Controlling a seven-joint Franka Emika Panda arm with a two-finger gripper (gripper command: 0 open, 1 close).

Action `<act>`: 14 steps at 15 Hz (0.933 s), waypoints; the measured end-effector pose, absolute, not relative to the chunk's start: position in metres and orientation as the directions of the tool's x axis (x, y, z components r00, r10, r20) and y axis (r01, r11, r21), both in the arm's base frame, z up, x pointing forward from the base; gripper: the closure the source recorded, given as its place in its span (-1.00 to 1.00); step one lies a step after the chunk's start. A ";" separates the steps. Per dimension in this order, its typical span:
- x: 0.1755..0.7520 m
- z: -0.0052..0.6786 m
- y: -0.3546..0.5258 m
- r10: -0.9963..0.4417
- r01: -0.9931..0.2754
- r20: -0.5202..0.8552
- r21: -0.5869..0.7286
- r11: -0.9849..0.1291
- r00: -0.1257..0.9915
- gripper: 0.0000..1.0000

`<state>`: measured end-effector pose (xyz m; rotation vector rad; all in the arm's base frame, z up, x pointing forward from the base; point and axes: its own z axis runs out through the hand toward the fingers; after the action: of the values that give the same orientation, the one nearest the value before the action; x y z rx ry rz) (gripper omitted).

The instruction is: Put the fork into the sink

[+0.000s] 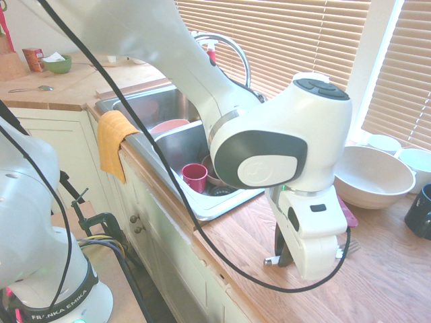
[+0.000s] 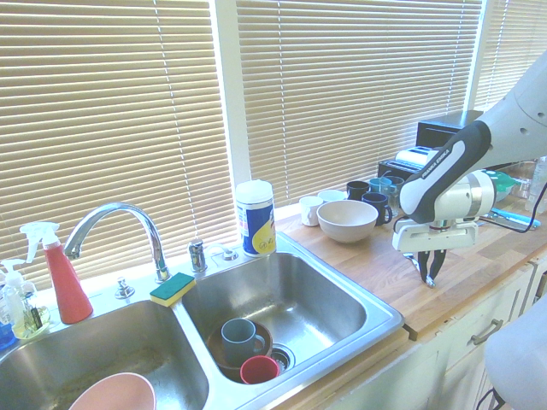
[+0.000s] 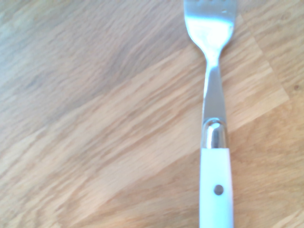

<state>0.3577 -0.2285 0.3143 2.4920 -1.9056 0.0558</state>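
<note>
Fork (image 3: 216,180) and gripper (image 2: 430,272) meet on the wood counter (image 1: 377,282) just right of the sink (image 2: 376,312), the white arm reaching straight down from above. Seen from the window-facing side, the two dark fingers stand drawn in close together at the counter surface, pinched on the fork's handle, while the fork lies flat on the wood. From the opposite side the hand covers most of it – only the end of the white handle (image 1: 271,259) pokes out toward the counter's front edge, and the silver tines show past the hand's other side. The wrist camera looks down on the metal neck and riveted white handle against the wood grain, the tines cut off at the frame edge. A large cream bowl (image 1: 374,175) sits on the counter behind the hand, with mugs (image 2: 369,192) clustered near the blinds beyond it. In the sink's near basin are a red cup (image 2: 258,369) and a blue-grey mug (image 2: 235,335) set in a brown bowl – a yellow cloth (image 1: 114,141) hangs over the front rim by the far basin. Behind the basins stand the curved faucet (image 2: 115,222), a sponge (image 2: 173,288) and a red spray bottle (image 2: 64,282).
</note>
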 end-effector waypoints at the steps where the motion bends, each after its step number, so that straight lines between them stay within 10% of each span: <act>1: 0.358 0.315 -0.229 -0.968 -0.968 0.021 -0.028 -0.249 0.248 1.00; 7: 0.370 0.428 -0.222 -0.958 -0.942 0.061 -0.171 -0.288 0.281 1.00; 14: 0.409 0.470 -0.009 -0.754 -0.742 0.165 -0.135 -0.656 0.636 1.00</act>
<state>0.4094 -0.0095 0.4701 2.8911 -1.3227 0.3317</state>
